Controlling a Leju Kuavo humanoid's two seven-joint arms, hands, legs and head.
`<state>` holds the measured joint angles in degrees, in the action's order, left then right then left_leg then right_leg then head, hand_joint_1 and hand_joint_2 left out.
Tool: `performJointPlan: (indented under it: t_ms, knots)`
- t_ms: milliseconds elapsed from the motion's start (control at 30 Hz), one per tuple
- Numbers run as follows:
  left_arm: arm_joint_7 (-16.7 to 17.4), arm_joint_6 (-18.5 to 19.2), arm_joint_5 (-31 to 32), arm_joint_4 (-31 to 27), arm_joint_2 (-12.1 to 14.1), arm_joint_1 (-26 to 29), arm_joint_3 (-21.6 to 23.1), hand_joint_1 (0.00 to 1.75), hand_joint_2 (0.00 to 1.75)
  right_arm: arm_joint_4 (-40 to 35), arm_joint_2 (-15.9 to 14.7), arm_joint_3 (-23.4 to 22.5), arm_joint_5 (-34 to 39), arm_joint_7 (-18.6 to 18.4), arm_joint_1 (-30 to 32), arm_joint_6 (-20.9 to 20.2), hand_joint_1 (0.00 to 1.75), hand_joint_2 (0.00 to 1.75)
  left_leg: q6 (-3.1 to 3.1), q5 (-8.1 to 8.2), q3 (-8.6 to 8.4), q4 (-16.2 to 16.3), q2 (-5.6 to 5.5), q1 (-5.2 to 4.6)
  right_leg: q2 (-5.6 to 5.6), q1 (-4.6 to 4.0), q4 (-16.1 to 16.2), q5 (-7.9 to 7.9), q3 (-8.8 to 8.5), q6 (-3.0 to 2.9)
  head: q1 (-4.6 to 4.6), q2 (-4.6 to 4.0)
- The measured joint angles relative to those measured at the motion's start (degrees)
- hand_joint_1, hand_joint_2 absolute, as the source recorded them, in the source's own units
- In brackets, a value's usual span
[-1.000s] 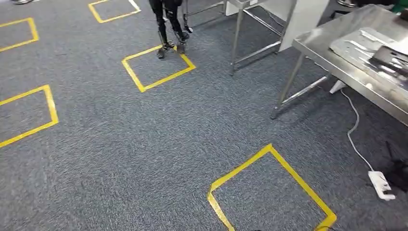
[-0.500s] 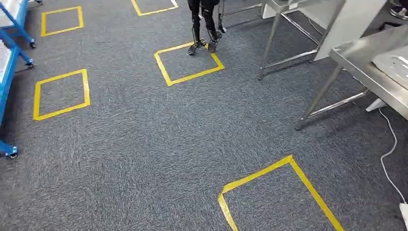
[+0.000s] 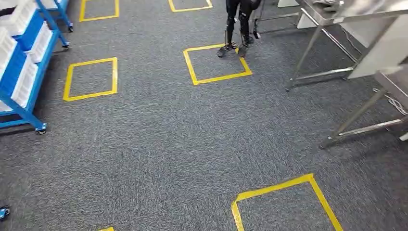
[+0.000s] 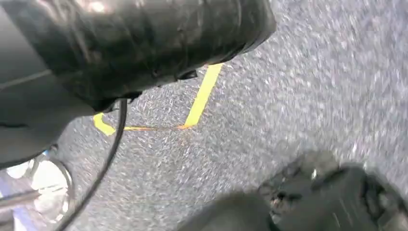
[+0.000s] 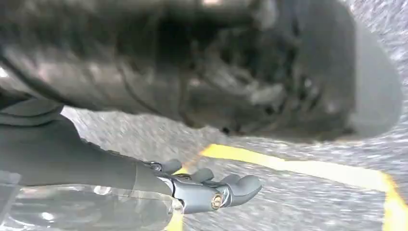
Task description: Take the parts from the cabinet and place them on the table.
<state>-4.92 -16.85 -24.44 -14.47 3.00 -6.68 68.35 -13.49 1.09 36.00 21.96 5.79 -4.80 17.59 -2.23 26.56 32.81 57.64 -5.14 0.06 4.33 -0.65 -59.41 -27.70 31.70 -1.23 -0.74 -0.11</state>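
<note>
A blue wheeled rack (image 3: 29,103) with white bins (image 3: 26,79) stands at the left edge of the head view; I take it for the cabinet, and the bins' contents are hidden. Steel tables stand at the right, one far (image 3: 332,17) and one near (image 3: 385,82). My right hand (image 5: 207,187) hangs over the carpet in the right wrist view, fingers stretched out and slightly apart, holding nothing. A grey blurred shape in the left wrist view may be my left hand (image 4: 24,125); its fingers cannot be made out.
Grey carpet carries several yellow tape squares, one close in front (image 3: 284,202) and one at mid-left (image 3: 91,79). Another robot's dark legs (image 3: 235,29) stand at the edge of a far square (image 3: 216,65). A white cable (image 3: 392,101) lies by the near table.
The camera has swung left, so the whole scene slid to the right. The blue rack has come in at the left and the near steel table has slipped toward the right edge.
</note>
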Motion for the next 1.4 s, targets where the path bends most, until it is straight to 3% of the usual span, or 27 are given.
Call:
performJointPlan:
  t_ms: [33,133,167,200,233,300,333,367,400,467,500,567,667,733,800,833,867,900,967,1000,1033,1067,1167,1233,1267,1333,1400]
  knots:
    - [-0.06,0.59,-0.9,0.0,0.85,-0.4,-0.37,0.0,0.0,0.0,-0.22,0.63,-0.59,-0.02,-0.07,-0.31,0.0,0.0,0.21,0.03,0.39,0.36,-0.64,-0.28,0.54,0.28,1.34,-0.22,-0.53,-0.16,-0.11,0.0]
    - [-0.66,1.26,-2.82,0.0,3.04,-0.19,-1.57,0.0,0.0,-0.04,-1.18,2.56,-1.92,-0.88,-0.93,-1.88,0.0,0.0,1.25,-0.46,0.74,-0.2,-2.26,0.36,-0.92,-0.28,1.56,-0.14,-0.63,-0.48,-0.02,0.0]
    - [-0.89,1.24,-3.23,0.07,3.94,-0.06,-1.96,0.0,0.0,-0.2,-1.2,3.06,-2.45,-1.31,-1.32,-2.51,0.0,0.0,1.43,-0.32,0.87,-0.04,-2.09,-0.02,-1.54,0.65,2.79,0.45,-1.42,-0.84,-0.22,0.0]
    - [-0.96,1.26,-3.45,0.09,4.17,0.15,-2.32,0.0,0.0,-0.24,-1.66,3.58,-2.88,-1.68,-1.83,-2.89,0.0,0.0,1.51,0.4,1.28,1.14,1.0,-0.19,-2.38,0.63,3.54,0.69,-2.05,-0.83,-0.04,0.0]
    - [-0.98,1.35,-3.52,0.11,4.7,0.06,-2.62,0.0,0.0,-0.24,-2.07,4.08,-3.21,-2.05,-2.3,-3.21,0.0,0.0,1.84,2.33,2.82,4.16,2.78,-0.11,-3.03,0.68,3.86,0.81,-2.27,-1.05,-0.49,0.0]
    - [-0.61,2.03,-3.71,0.11,5.27,-0.16,-3.02,0.0,0.0,-0.24,-2.69,4.76,-3.78,-2.49,-3.3,-3.59,0.0,0.0,2.54,6.16,7.44,12.83,3.98,0.44,-4.75,0.65,3.82,0.7,-2.27,-1.08,-0.44,0.0]
    - [-0.37,2.42,-3.82,0.11,5.44,-0.04,-3.21,0.0,0.0,-0.26,-2.86,5.0,-4.13,-2.78,-3.86,-3.83,0.0,0.0,2.95,6.99,9.4,16.3,4.14,0.8,-5.57,0.74,3.79,0.55,-2.26,-1.01,-0.5,0.0]
    - [-0.13,2.62,-3.89,0.11,5.53,0.16,-3.5,0.0,0.0,-0.26,-3.02,5.55,-4.41,-2.91,-4.49,-4.13,0.0,0.0,3.39,6.27,9.95,16.92,4.27,1.26,-6.27,0.86,3.75,0.41,-2.32,-0.79,-0.48,0.0]
    - [-0.02,2.75,-3.93,0.11,5.57,0.27,-3.72,0.0,0.0,-0.31,-3.06,5.81,-4.48,-3.04,-4.95,-4.26,0.0,0.0,3.87,4.44,9.01,14.74,4.54,1.69,-6.92,1.06,3.61,0.2,-2.4,-0.47,-0.48,0.0]
    - [0.04,2.84,-3.95,0.11,5.99,0.28,-3.87,0.0,0.0,-0.55,-3.1,6.56,-4.48,-3.28,-5.63,-4.24,0.0,0.0,4.79,-0.47,4.15,5.26,6.02,2.43,-8.16,1.66,2.95,-0.53,-2.65,0.44,-0.48,0.0]
    - [0.04,2.86,-3.97,0.09,5.99,0.22,-3.96,0.0,0.0,-0.59,-3.43,6.8,-4.48,-3.3,-5.92,-4.17,0.0,0.0,5.53,-1.05,2.14,0.88,8.71,2.65,-8.74,1.52,2.2,-1.18,-2.7,1.23,-0.55,0.0]
    - [0.22,2.95,-4.22,0.09,6.01,0.09,-4.17,0.0,0.0,-0.66,-4.02,7.56,-4.48,-3.3,-6.26,-4.04,0.0,0.0,3.67,-0.67,2.08,1.42,7.47,2.11,-9.46,1.11,1.59,-1.91,-2.57,2.01,-0.35,0.0]
    - [1.55,3.82,-4.91,0.13,6.58,0.4,-4.65,0.0,0.0,-1.14,-4.02,8.69,-4.8,-3.3,-6.92,-4.2,0.0,0.0,2.47,-0.55,2.21,1.42,6.05,1.62,-10.44,1.81,1.69,-2.2,-3.17,2.46,-0.28,0.0]
    - [2.43,4.7,-5.53,0.15,6.92,0.47,-5.09,0.0,0.0,-1.42,-4.04,9.46,-5.44,-3.39,-7.75,-4.46,0.0,0.0,1.73,-0.62,2.13,1.28,5.28,1.53,-6.6,2.08,-2.27,-5.2,-1.36,2.51,-0.05,0.0]
    - [2.6,5.22,-5.74,0.15,7.12,0.21,-5.31,0.0,0.0,-1.46,-4.04,10.18,-5.73,-3.67,-8.07,-5.09,0.0,0.0,1.18,-0.63,2.21,1.28,4.33,1.17,-5.28,1.71,-11.82,-9.25,3.47,2.09,0.07,0.0]
    - [2.62,5.33,-5.94,0.15,7.15,0.19,-5.49,0.0,0.0,-1.46,-4.04,10.42,-5.81,-3.74,-8.05,-5.33,0.0,0.0,0.97,-0.6,2.18,1.28,3.67,0.88,-5.07,1.55,-15.83,-10.15,5.69,1.79,0.09,0.0]
    - [2.65,5.33,-6.12,0.15,7.15,0.23,-5.62,0.0,0.0,-1.46,-4.04,10.8,-6.01,-3.83,-7.97,-5.38,0.0,0.0,0.91,-0.61,2.12,1.28,2.81,0.58,-4.99,1.29,-17.43,-9.52,7.04,1.35,0.07,0.0]
    - [2.71,5.33,-6.16,0.15,7.15,0.29,-5.75,0.0,0.0,-1.46,-4.04,11.23,-6.05,-3.89,-7.98,-5.38,0.0,0.0,0.91,-0.61,2.06,1.28,1.99,0.39,-4.84,0.93,-16.02,-7.73,6.95,0.87,0.06,0.0]
    - [2.78,5.33,-6.29,0.15,7.15,0.33,-6.01,0.0,0.0,-1.53,-4.19,11.49,-6.31,-3.91,-8.16,-5.4,0.0,0.0,0.86,-0.65,1.89,1.28,0.41,0.31,-3.7,0.04,-7.49,-2.14,3.78,-0.21,0.04,0.0]
    - [2.76,5.33,-6.34,0.15,7.12,0.32,-6.08,0.0,0.0,-1.53,-4.35,11.56,-6.49,-3.91,-8.3,-5.42,0.0,0.0,0.85,-0.67,1.88,1.27,-0.23,0.37,-1.81,-0.33,-2.8,0.32,1.86,-0.77,0.07,0.0]
    - [2.69,5.31,-6.4,0.15,7.06,0.29,-6.1,0.0,0.0,-1.53,-4.54,11.78,-6.55,-3.91,-8.44,-5.51,0.0,0.0,0.89,-0.7,2.04,1.37,-0.8,0.15,0.67,-0.38,-0.35,0.03,0.9,-1.33,0.02,0.0]
    - [2.47,5.24,-6.36,0.15,7.01,0.29,-6.25,0.0,0.0,-1.53,-4.85,12.02,-6.55,-3.91,-8.53,-5.6,0.0,0.0,1.01,-0.78,2.18,1.35,-1.46,0.32,0.18,-0.33,0.37,0.07,0.74,-0.99,0.0,0.0]
    - [2.38,4.87,-4.36,0.15,6.69,0.63,-6.49,0.0,0.0,-1.55,-4.98,12.41,-5.59,-2.34,-8.27,-4.39,0.0,0.0,1.95,-1.34,2.23,0.5,-3.27,0.36,-1.47,-0.25,1.37,0.41,0.14,-1.17,0.02,0.0]
    - [3.35,4.35,-1.79,0.15,5.86,0.61,-6.42,0.0,0.0,-1.57,-4.96,12.41,-3.72,-0.38,-7.46,-2.17,0.0,0.0,2.07,0.84,3.22,2.93,2.01,-0.06,-2.84,0.26,3.05,1.18,-1.08,-1.31,-0.24,0.0]
    - [3.54,4.13,-1.24,0.15,5.33,0.35,-6.34,0.0,0.0,-1.57,-4.96,12.41,-3.32,0.18,-6.8,-1.48,0.0,0.0,2.35,3.16,5.03,6.69,3.3,0.12,-3.85,0.2,3.1,1.23,-1.1,-1.4,-0.59,0.0]
    - [3.8,4.02,-0.83,0.15,4.76,0.29,-6.27,0.0,0.0,-1.51,-4.96,12.41,-3.02,0.7,-5.63,-1.03,0.0,0.0,3.06,6.42,8.81,14.59,4.15,0.53,-5.6,0.1,2.99,1.02,-1.09,-1.47,-0.57,0.0]
    - [3.8,4.02,-0.56,0.13,4.33,0.41,-6.14,0.0,0.0,-1.51,-4.92,12.41,-2.77,0.9,-4.95,-0.94,0.0,0.0,3.65,5.31,9.23,15.49,4.46,0.96,-7.06,0.27,2.68,0.69,-1.03,-1.3,-0.57,0.0]
